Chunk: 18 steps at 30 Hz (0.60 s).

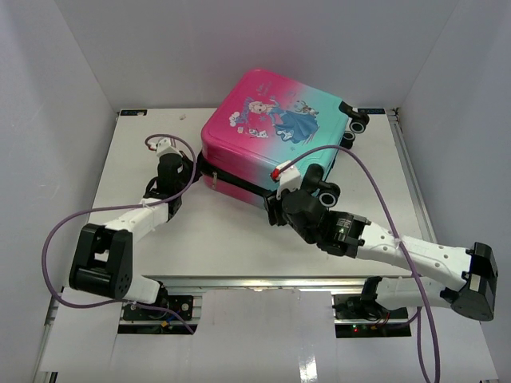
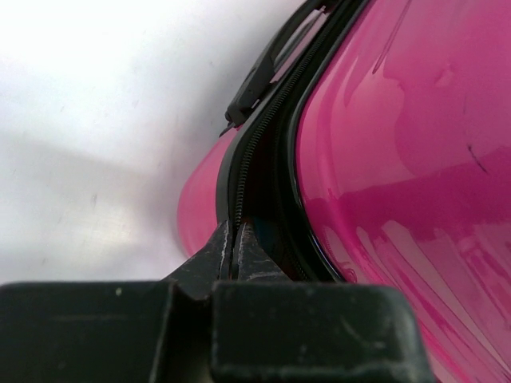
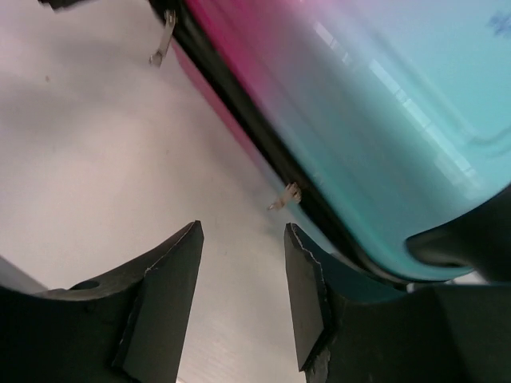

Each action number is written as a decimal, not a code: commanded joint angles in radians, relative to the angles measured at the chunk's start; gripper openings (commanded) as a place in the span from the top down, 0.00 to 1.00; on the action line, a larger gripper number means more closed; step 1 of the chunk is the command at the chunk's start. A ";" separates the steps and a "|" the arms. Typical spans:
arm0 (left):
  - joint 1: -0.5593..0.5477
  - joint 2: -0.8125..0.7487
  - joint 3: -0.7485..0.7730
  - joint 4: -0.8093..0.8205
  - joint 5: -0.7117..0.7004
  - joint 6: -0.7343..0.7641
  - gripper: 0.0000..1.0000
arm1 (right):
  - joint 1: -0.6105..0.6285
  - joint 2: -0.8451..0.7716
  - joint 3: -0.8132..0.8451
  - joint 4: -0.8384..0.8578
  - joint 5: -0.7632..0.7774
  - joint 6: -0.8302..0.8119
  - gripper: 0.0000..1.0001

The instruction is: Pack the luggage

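Note:
The luggage (image 1: 275,128) lies flat on the table, princess print up, its pink end on the left and its teal end on the right. My left gripper (image 1: 194,169) is at its near-left pink corner. In the left wrist view its gripper (image 2: 234,233) is shut, tips pressed on the black zipper seam (image 2: 243,167); I cannot tell whether a pull tab is pinched. My right gripper (image 1: 277,209) is at the near edge. In the right wrist view it (image 3: 242,239) stands open over bare table, a small metal zipper pull (image 3: 286,195) just beyond its right fingertip (image 3: 297,247).
A second zipper pull (image 3: 164,40) hangs farther along the seam. The black carry handle (image 2: 263,68) runs along the pink side. Black wheels (image 1: 355,120) stick out at the teal end. White walls close in the table (image 1: 136,183), and purple cables (image 1: 60,231) loop beside both arms.

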 commanded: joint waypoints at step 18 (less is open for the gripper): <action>-0.026 -0.201 -0.168 -0.003 -0.011 -0.035 1.00 | 0.056 0.290 0.009 0.033 0.339 0.334 0.52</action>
